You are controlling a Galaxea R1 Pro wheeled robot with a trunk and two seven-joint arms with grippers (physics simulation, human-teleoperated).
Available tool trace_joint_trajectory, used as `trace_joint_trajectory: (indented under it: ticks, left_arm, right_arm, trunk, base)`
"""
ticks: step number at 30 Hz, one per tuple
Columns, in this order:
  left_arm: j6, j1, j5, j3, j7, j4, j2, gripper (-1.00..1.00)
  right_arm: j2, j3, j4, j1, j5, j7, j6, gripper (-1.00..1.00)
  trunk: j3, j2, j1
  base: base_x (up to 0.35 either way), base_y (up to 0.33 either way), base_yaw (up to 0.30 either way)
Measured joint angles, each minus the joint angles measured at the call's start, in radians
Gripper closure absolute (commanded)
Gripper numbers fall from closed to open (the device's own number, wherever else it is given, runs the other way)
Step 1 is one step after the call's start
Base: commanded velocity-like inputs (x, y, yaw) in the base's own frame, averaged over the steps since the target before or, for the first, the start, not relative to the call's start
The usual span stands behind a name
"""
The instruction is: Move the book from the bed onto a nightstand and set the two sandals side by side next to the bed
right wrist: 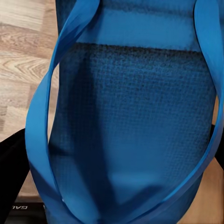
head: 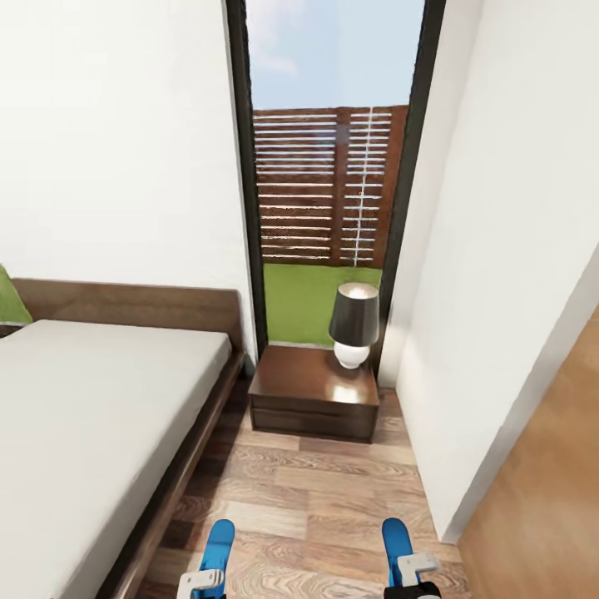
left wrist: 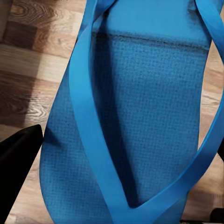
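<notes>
Where the wood-plank floor (head: pixel 333 499) runs between white walls toward a tall window (head: pixel 333 166): one bed (head: pixel 91 399) at left, one nightstand (head: pixel 314 401) against the window, topped by one lamp (head: pixel 353 323). Two blue sandals, counted: left sandal (head: pixel 218 545) clamped in the left gripper (head: pixel 202 582), right sandal (head: pixel 397 542) clamped in the right gripper (head: pixel 416 574), both above the floor beside the bed.

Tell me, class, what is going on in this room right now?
A two-armed robot is carrying a bright blue flip-flop sandal in each gripper: one in the left gripper and one in the right gripper, above the wooden floor. It faces a dark brown nightstand with a black-shaded lamp, beside the grey-mattressed bed. Neither sandal is set down yet.
</notes>
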Motion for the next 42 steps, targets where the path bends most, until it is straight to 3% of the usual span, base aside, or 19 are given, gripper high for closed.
trace_joint_trajectory:
  ticks: [25, 42]
  left_arm:
    - [-0.002, 0.0, 0.0, 0.0, 0.0, 0.0, 0.002, 1.0]
    - [-0.003, 0.0, 0.0, 0.0, 0.0, 0.0, 0.002, 1.0]
  right_arm:
    - [0.001, 0.0, 0.0, 0.0, 0.0, 0.0, 0.0, 1.0]
    - [0.001, 0.0, 0.001, 0.0, 0.0, 0.0, 0.0, 1.0]
  trunk:
    - [0.0, 0.0, 0.0]
    - [0.0, 0.0, 0.0]
  base:
    - [0.133, -0.019, 0.274]
    - [0.106, -0.064, 0.037]
